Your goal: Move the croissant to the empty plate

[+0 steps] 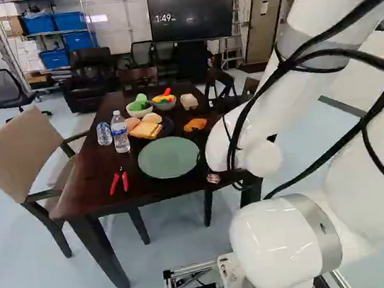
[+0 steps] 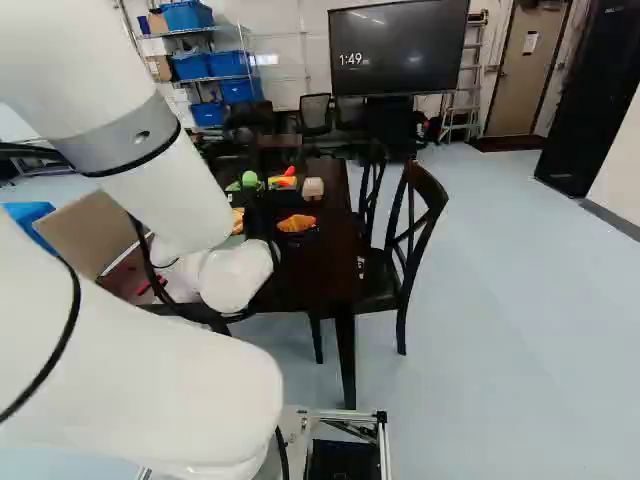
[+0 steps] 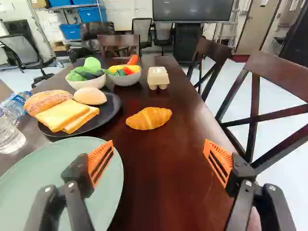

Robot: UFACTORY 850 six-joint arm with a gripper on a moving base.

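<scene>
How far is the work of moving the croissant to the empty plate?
No step looks finished: the croissant lies on the table, and the green plate is bare. Nothing is in hand; the gripper is open, with the croissant ahead of it. Gripping, lifting, carrying and placing are left.

You have two plates (image 3: 29,168), two bowls (image 3: 126,79), two bottles (image 1: 120,135), two bread slices (image 3: 61,114), two buns (image 3: 90,96), one croissant (image 3: 149,118), one egg carton (image 3: 158,76), one pair of pliers (image 1: 114,183).
</scene>
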